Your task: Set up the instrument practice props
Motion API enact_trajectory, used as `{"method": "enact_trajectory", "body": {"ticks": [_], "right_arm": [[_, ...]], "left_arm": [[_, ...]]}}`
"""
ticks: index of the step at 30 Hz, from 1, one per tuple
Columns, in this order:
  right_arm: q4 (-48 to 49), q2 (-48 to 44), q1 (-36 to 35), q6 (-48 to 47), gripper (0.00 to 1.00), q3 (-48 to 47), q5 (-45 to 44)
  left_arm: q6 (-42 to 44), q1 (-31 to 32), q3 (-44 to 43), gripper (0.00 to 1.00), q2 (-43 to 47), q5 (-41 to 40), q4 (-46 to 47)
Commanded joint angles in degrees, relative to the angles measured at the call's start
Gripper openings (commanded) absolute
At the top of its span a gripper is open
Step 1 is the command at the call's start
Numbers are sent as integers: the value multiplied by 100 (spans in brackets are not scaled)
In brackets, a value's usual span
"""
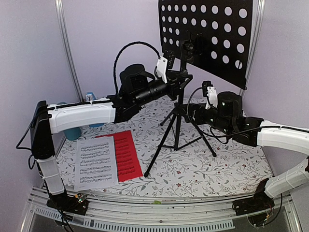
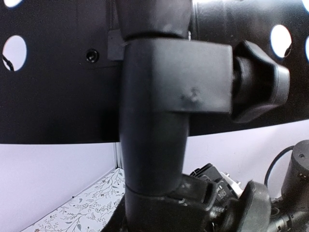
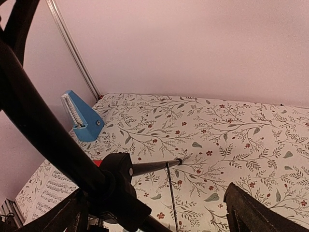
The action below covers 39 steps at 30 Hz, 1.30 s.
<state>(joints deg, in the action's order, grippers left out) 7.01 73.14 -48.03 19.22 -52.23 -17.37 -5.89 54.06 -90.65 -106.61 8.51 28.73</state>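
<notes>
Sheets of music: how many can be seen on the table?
2. The white sheet of music lies at the front left, overlapping the red sheet of music on its right. Others may be hidden underneath.

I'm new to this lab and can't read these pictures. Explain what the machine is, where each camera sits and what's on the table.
The machine is two robot arms bolted at the table's near edge, each ending in a two-finger hand. One picture looks down from above and behind them; the other two come from cameras on the wrists. On the flowered table stands a black stand with a perforated desk. A white sheet lies partly over a red sheet near the left arm; a blue metronome sits by the left wall, a teal cup under that arm. The left hand grips the stand's post just below the desk. The right hand looks open, fingers either side of the stand's lower hub.
</notes>
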Motion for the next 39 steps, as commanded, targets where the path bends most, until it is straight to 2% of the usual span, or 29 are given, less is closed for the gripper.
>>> {"method": "enact_trajectory", "body": {"ticks": [1, 9, 17, 23, 30, 39], "right_arm": [[-538, -92, 362, -109, 100, 19, -98], [-268, -465, 416, -597, 100, 112, 960], [-49, -1073, 256, -663, 99, 696, 1111], [271, -1139, -438, -613, 95, 977, 121], [829, -991, -1156, -1023, 87, 1084, -1099], [1137, -579, -1416, -1842, 82, 837, -1572]], "left_arm": [[-228, 43, -589, 0, 628, 90, 1419], [-181, 60, -544, 0, 469, -133, 1113], [-104, 69, -356, 0, 439, -260, 1246], [-183, 69, -267, 0, 395, -284, 1394], [-250, 78, -85, 0, 456, -315, 1576], [-298, 87, 47, 0, 501, -326, 1705]]}}
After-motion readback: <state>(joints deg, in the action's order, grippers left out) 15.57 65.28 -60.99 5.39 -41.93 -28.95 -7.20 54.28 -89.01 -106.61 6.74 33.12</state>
